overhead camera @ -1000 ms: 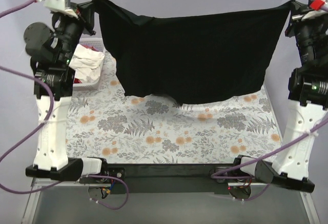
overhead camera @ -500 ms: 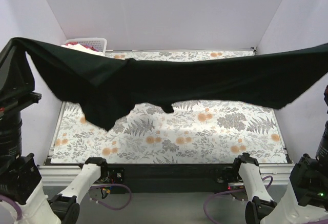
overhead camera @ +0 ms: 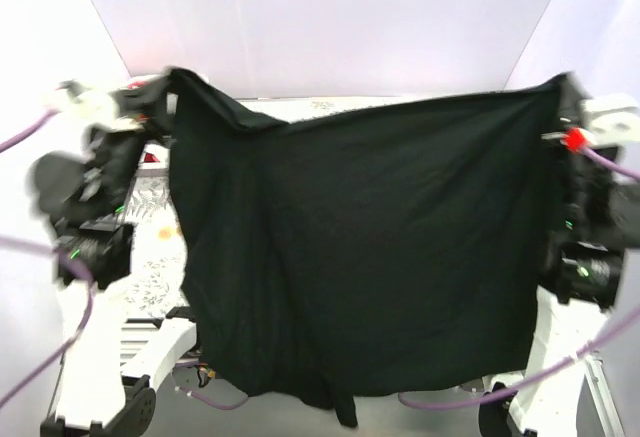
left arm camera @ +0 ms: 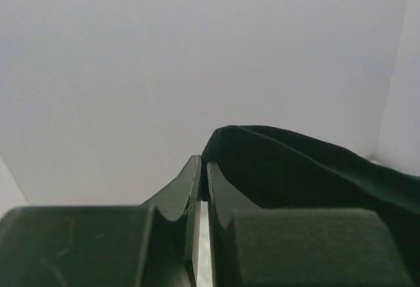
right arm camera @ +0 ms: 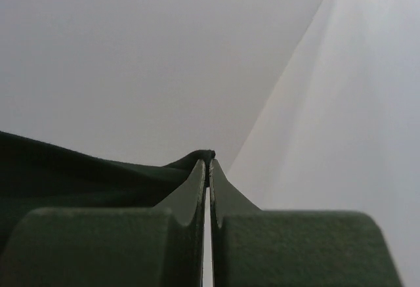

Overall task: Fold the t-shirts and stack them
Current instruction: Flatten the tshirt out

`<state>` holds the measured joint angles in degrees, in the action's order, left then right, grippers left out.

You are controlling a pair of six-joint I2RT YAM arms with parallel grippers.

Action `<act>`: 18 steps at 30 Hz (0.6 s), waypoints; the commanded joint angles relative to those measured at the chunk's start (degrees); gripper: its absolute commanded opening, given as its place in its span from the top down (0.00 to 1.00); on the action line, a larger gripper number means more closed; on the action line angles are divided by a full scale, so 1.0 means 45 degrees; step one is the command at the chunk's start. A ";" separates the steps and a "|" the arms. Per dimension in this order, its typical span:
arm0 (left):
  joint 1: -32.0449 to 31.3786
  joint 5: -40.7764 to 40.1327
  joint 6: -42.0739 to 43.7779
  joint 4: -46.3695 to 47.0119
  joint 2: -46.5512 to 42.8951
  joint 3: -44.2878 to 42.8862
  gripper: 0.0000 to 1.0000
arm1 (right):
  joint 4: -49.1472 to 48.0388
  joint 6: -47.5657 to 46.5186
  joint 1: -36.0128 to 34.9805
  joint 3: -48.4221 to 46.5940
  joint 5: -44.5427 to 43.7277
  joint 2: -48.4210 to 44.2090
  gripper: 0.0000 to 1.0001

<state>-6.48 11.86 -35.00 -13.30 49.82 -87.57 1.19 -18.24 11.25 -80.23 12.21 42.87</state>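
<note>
A plain black t-shirt (overhead camera: 370, 247) hangs spread wide between my two grippers, high above the table and hiding most of it. My left gripper (overhead camera: 168, 82) is shut on its upper left corner; in the left wrist view the fabric (left arm camera: 308, 172) is pinched at my fingertips (left arm camera: 203, 163). My right gripper (overhead camera: 562, 87) is shut on its upper right corner; in the right wrist view the black cloth (right arm camera: 79, 165) bunches at the fingertips (right arm camera: 209, 157). The shirt's lower hem drops to the bottom of the top view. White and red shirts are partly hidden.
A strip of the flowered table cover (overhead camera: 155, 257) shows at the left of the hanging shirt. Both arms stand raised at the sides, left (overhead camera: 85, 207) and right (overhead camera: 590, 227). White walls enclose the back and sides.
Both arms have swung the black shirt about: it hung at the back, then stretched flat across near the camera, and now hangs lifted and spread, covering the table.
</note>
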 commanded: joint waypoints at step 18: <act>0.0014 0.0686 0.0727 0.4694 1.1637 0.3157 1.00 | -0.4796 -0.0927 -0.0526 0.4456 0.1097 1.0096 0.99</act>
<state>-6.50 17.04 -34.41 3.11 97.08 -66.70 -12.80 -21.08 9.41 -52.58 19.05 82.56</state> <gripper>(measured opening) 0.023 0.023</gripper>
